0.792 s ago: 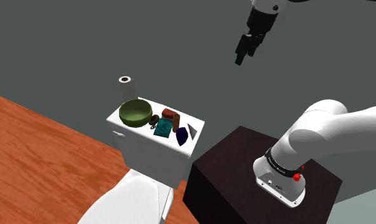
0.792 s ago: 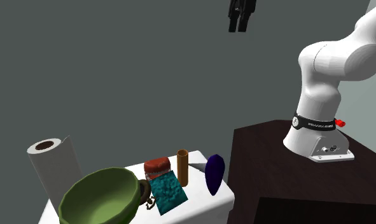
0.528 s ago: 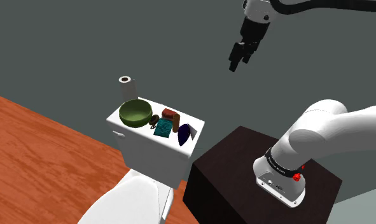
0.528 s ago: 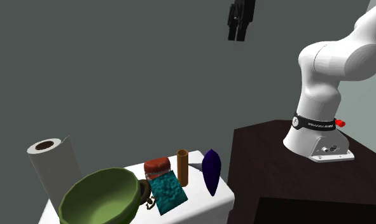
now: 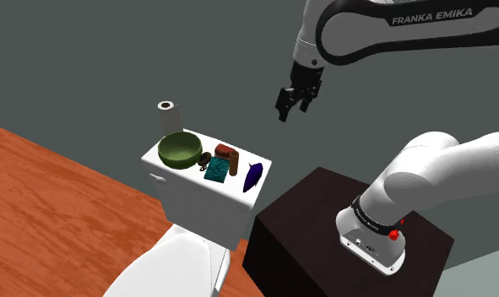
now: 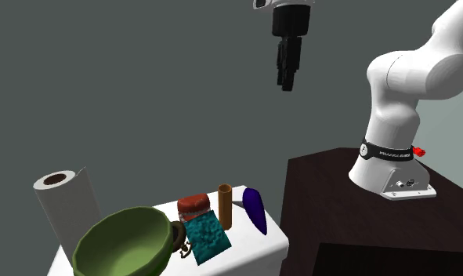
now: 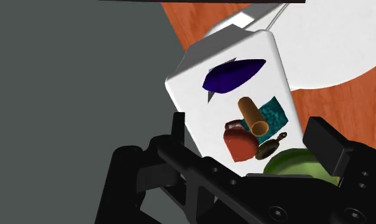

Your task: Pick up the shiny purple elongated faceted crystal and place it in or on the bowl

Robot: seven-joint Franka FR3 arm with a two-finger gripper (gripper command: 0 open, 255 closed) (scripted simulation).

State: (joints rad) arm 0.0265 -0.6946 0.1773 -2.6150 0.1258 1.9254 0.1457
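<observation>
**Desk:** What's the arm doing?

**Me:** I'm holding the arm (image 5: 391, 25) arched high off the stand (image 5: 323, 219), reaching out toward the toilet tank (image 5: 197, 198). On the lid, the green bowl (image 5: 179, 149) is sitting at the end away from the stand. It's looking empty.

**Desk:** Gripper?

**Me:** The gripper (image 5: 290, 105) is hanging in mid-air, well above the lid and off to the stand side of it. Jaws are standing apart, nothing between them. In the wrist view, I'm looking past the fingers straight down on the lid.

**Desk:** And the crystal?

**Me:** The crystal (image 6: 255, 210) is resting on the lid at the end nearest the stand, close to the edge and just beside the brown tube (image 6: 225, 207). It's looking slanted, but I can't tell whether it's lying flat. A teal block (image 6: 205, 235) and a red piece (image 6: 194, 205) are sitting between it and the bowl.

**Desk:** Step?

**Me:** I'm reading this as the approach, with no grasp yet. Next, I'm planning to come down over the crystal with the jaws across its narrow width. I'm keeping clear of the tube, and wary of nudging the crystal off the edge.
</observation>
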